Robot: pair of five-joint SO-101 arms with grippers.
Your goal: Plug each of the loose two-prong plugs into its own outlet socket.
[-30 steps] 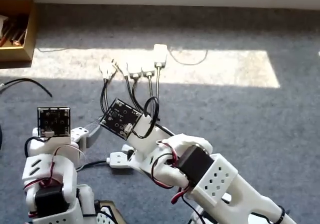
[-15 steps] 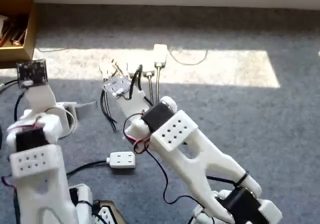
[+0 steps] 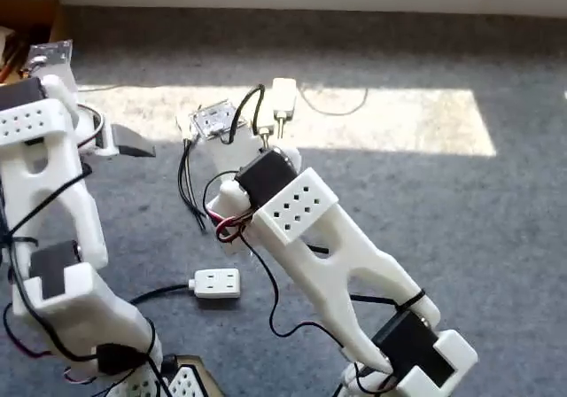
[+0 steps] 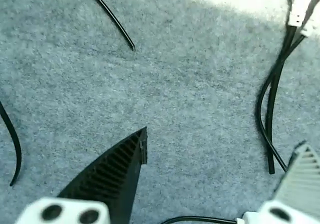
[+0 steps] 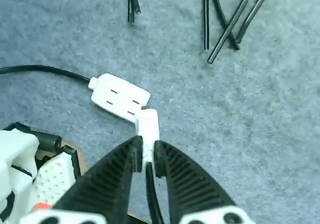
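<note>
Right gripper (image 5: 146,146) is clamped narrow on a white plug (image 5: 148,124), with the cord running back between the jaws. The grip is on the plug body, so the prong end points forward and free. The prongs themselves are hidden from the wrist view.

Outlet block (image 5: 120,98) lies flat on the carpet floor (image 3: 461,220) toward the arms' bases, slots up, and both sockets look empty. In the wrist view the plug tip sits just beside the block's edge. In the high view the arm looks raised well off the floor, so it's probably not lined up yet.

Left gripper (image 4: 222,141) hangs wide open over carpet near the black cords (image 4: 267,109), holding nothing, still moving.

Other loose plugs (image 3: 283,96) are bunched in the sunlit strip toward the wall edge of the floor.

Next move needs a descent with the prongs squared to the slots.
</note>
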